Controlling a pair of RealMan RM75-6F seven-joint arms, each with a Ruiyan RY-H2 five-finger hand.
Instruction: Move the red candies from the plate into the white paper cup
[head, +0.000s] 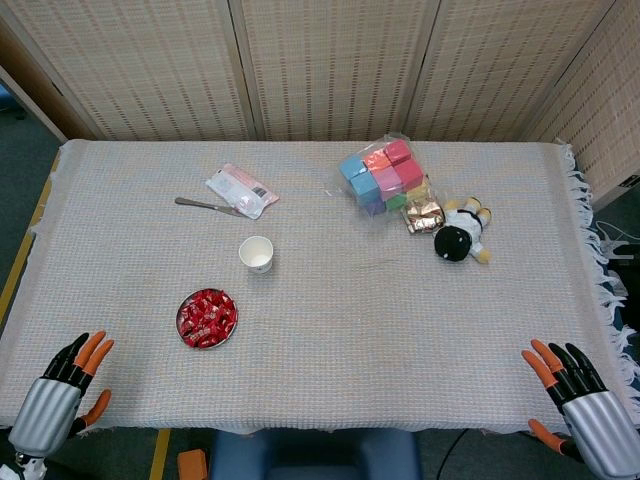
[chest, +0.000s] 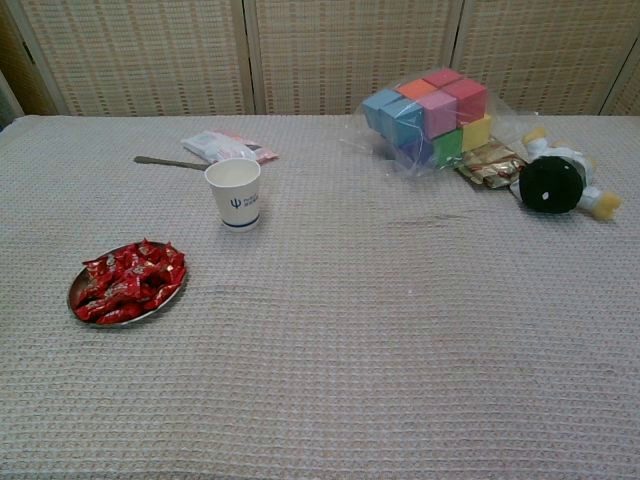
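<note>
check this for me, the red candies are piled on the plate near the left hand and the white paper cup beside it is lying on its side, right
Not quite. The white paper cup stands upright, its open mouth facing up, as the chest view shows plainly. The rest holds: the red candies are piled on the plate, which sits nearer the left hand than the right, with the cup beside it.

The head view's bottom edge cuts off both arms behind the left hand and right hand; neither shows in the chest view. Far beyond the fingers, the cup's printed logo is too small to read.
</note>
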